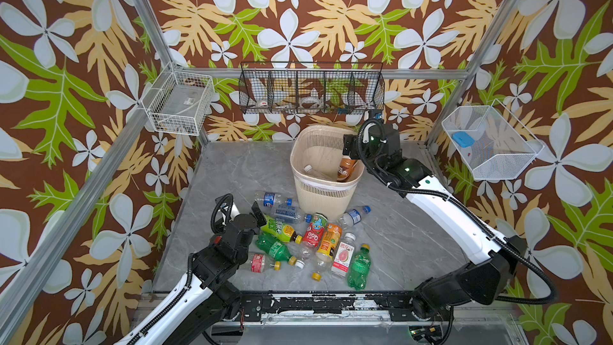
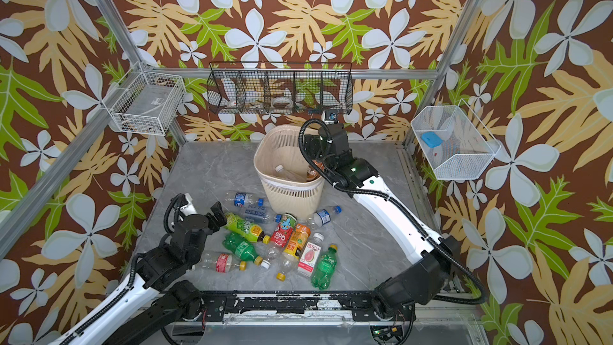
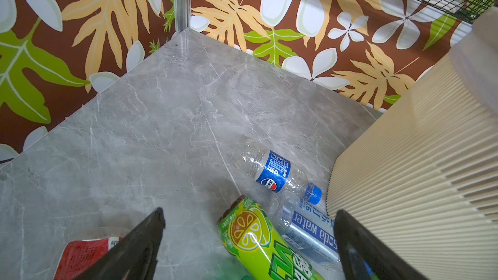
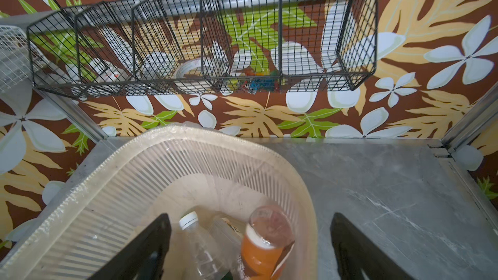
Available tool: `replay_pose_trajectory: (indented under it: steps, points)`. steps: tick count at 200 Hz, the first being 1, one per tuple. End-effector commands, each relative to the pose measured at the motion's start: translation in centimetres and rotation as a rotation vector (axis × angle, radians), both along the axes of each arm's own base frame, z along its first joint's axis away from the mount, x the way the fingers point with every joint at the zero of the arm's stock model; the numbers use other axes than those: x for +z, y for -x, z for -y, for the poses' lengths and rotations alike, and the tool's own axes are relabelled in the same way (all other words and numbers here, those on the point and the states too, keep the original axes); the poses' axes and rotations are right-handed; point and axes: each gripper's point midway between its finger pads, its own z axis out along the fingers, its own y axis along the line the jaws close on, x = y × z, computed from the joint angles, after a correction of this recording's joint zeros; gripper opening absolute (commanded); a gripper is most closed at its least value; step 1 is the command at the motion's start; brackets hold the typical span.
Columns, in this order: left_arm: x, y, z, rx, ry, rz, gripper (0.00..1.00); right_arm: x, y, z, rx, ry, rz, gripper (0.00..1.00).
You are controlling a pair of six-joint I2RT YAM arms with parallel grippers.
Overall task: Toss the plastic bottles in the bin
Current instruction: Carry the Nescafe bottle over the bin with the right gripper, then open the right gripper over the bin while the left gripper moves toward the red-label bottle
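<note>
Filling the floor of both top views, the grey desk (image 1: pixel 232 174) carries the bin (image 1: pixel 326 195) near the middle of its back edge. A heap of bottles (image 1: pixel 315 237) lies between the bin and the front edge. A black rack (image 1: pixel 311 91) hangs on the wall above the back edge. One white basket (image 1: pixel 179 102) hangs by the back left corner and another basket (image 1: pixel 491 142) over the right edge.

The right gripper (image 4: pixel 250 216) hangs over the right side of the bin, jaws spread wide, grasping nothing. Below it, inside the bin, a brown bottle (image 1: pixel 346 169) with an orange label stands on end against the right wall, clear of both fingers. A clear bottle (image 1: pixel 311 171) with a white cap lies beside it.

The left gripper (image 3: pixel 250 211) is likewise released and empty, low over the left side of the heap. In the left wrist view the base of a lime bottle (image 3: pixel 258 241) lies between its fingers; whether they touch it I cannot tell.

A soda water bottle (image 3: pixel 310 232) lies against the lime bottle, and a Pepsi bottle (image 3: pixel 272 173) lies just beyond, close to the bin's foot. Nearer the front edge lie two green bottles (image 1: pixel 275 247) (image 1: pixel 360 268), a pink-labelled bottle (image 1: pixel 343 255), an orange-labelled bottle (image 1: pixel 328 240) and a red cartoon bottle (image 1: pixel 315 232). A red-labelled bottle (image 1: pixel 260 262) lies closest to the left arm. A small blue-capped bottle (image 1: pixel 356 215) lies at the bin's front right.
</note>
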Motion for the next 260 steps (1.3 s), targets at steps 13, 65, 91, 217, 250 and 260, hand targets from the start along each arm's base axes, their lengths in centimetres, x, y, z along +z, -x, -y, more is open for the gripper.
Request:
replay_pose_trajectory:
  steps: [13, 65, 91, 217, 250, 260]
  points:
    - [0.0, -0.3, 0.3, -0.008, 0.006, -0.01, 0.99, 1.9, 3.5, 2.8, -0.037, -0.09, 0.107, 0.98]
    - [-0.7, 0.7, -0.2, 0.027, 0.015, -0.123, 0.98, -5.7, 8.8, 7.7, -0.132, -0.236, 0.03, 1.0]
    - [-0.7, 2.1, -1.4, 0.069, 0.002, -0.273, 0.98, -7.8, 9.5, 8.5, -0.142, -0.255, -0.004, 1.0]
    - [-5.0, 8.1, -5.8, 0.3, -0.038, -0.655, 1.0, -13.2, 10.0, 6.4, -0.034, -0.341, -0.097, 1.0]
    - [-8.0, 7.0, -6.0, 0.332, 0.025, -0.7, 1.0, -14.7, 10.8, 6.6, -0.038, -0.357, -0.135, 1.0]
    - [-8.0, 6.8, -6.3, 0.35, 0.04, -0.695, 1.0, -15.2, 11.1, 6.9, -0.047, -0.361, -0.141, 0.99]
